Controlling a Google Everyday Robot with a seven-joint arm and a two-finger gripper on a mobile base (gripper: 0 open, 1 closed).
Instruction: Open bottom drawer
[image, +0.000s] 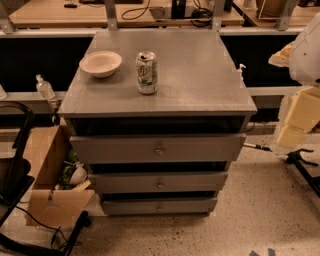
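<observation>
The grey cabinet (165, 70) fills the middle of the camera view, with three drawers stacked in its front. The bottom drawer (135, 206) has the slimmest front panel and a small round knob (160, 206) at its centre. Its front sits close under the middle drawer (125, 182), with a dark gap above it. My gripper (294, 131) hangs at the right edge of the view, a pale yellow and white shape level with the top drawer (115, 148), well to the right of the cabinet and touching nothing.
A cream bowl (100, 63) and a green-and-white can (146, 72) stand on the cabinet top. An open cardboard box (47, 175) and a black frame (15, 165) crowd the floor on the left. A black stand leg (306, 172) lies on the speckled floor at the right.
</observation>
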